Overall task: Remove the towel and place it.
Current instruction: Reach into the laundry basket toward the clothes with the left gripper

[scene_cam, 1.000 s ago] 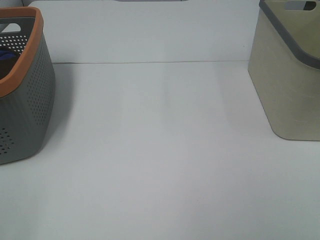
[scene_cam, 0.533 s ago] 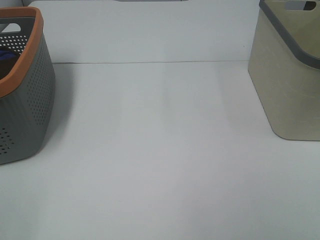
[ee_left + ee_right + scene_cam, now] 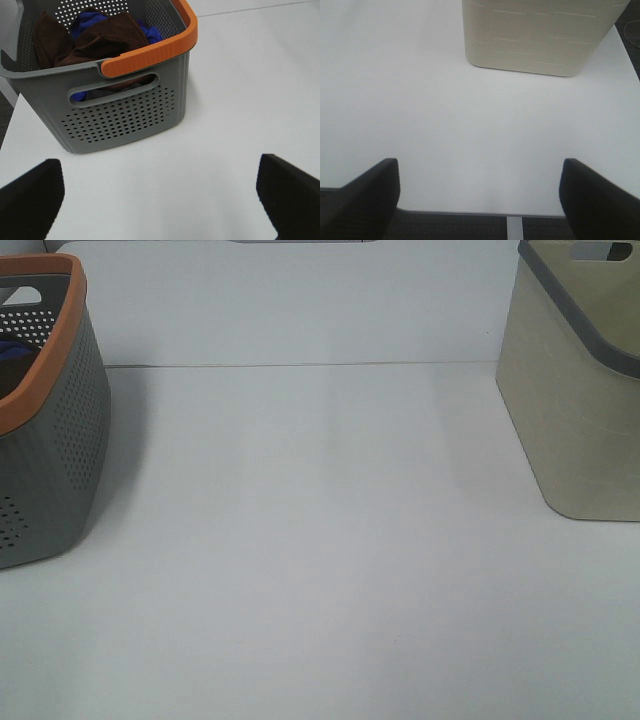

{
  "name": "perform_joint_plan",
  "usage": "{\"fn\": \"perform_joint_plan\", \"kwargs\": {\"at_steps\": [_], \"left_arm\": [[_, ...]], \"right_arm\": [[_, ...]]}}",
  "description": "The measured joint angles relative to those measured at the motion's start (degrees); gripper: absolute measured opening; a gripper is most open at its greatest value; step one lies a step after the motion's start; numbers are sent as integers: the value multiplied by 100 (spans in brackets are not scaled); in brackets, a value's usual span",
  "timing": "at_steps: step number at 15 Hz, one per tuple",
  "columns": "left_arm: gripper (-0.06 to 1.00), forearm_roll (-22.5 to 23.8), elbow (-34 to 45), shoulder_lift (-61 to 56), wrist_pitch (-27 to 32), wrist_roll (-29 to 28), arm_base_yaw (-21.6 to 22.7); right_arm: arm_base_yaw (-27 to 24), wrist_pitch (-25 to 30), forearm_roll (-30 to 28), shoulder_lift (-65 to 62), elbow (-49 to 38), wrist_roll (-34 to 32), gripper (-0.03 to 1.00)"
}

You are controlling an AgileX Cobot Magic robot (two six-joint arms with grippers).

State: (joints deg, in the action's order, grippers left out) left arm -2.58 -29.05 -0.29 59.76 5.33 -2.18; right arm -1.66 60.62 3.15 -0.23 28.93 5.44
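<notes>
1. The left gripper [image 3: 160, 194] has its jaws spread wide with nothing between them, just bare white table [image 3: 235, 100] underneath. One dark finger [image 3: 31, 197] sits at each side of the wrist view.
2. Same deal for the right gripper [image 3: 480, 197]: jaws wide apart, holding nothing, hanging over the table's near edge.
3. Just ahead of the left gripper is the grey basket [image 3: 125, 117], perforated, with an orange rim [image 3: 150, 52] and a handle slot.
4. The brown towel [image 3: 102, 37] is bunched up inside that basket, lying on a blue towel [image 3: 86, 22] that pokes out around it.
5. Ahead of the right gripper stands a beige bin [image 3: 540, 35]; from here you can't see inside it.
6. In the high view, the basket sits at the table's far left, the bin at the far right, well apart.
</notes>
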Motion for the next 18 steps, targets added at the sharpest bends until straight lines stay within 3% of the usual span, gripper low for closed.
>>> {"fn": "perform_joint_plan", "kwargs": {"at_steps": [18], "left_arm": [[99, 0, 0, 0, 0, 0, 0]], "right_arm": [[0, 0, 0, 0, 0, 0, 85]]}}
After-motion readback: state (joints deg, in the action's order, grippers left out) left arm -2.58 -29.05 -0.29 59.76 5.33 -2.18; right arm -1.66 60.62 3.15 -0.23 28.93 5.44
